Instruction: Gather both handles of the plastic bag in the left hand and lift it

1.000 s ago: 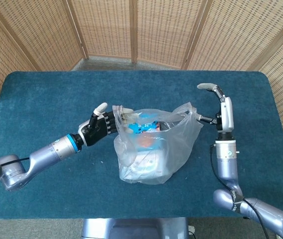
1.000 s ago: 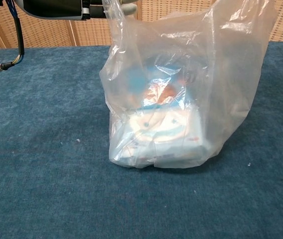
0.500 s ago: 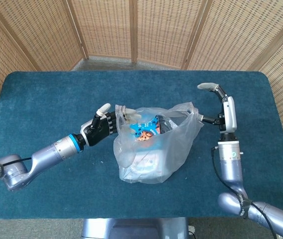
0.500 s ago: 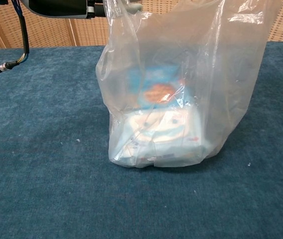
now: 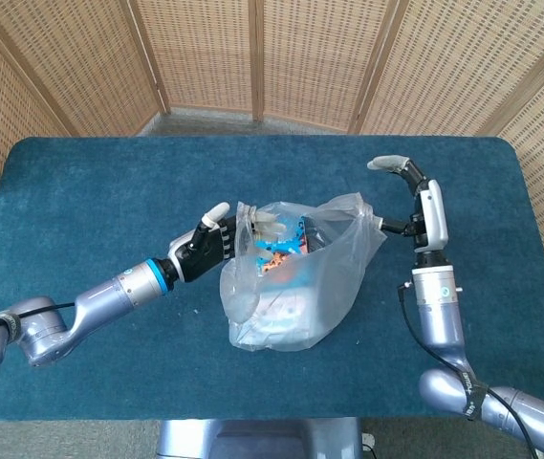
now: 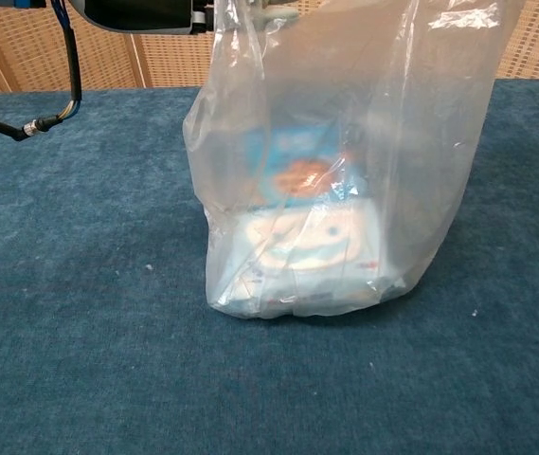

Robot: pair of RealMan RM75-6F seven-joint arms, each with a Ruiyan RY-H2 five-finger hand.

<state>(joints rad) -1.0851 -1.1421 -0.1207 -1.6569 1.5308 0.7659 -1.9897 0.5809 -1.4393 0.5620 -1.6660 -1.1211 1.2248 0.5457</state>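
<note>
Head view: your left hand (image 5: 206, 247) hooks the bag's (image 5: 295, 287) left handle, and your right hand (image 5: 415, 196) hooks the right one, mid-table (image 5: 80, 182). Chest view: bag (image 6: 335, 190) stands on the cloth, top stretched. Pull wider and the film may slip free or tip.

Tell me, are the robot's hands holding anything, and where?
Yes. The left hand hooks the plastic bag by its left handle; the right hand hooks the right handle.
</note>
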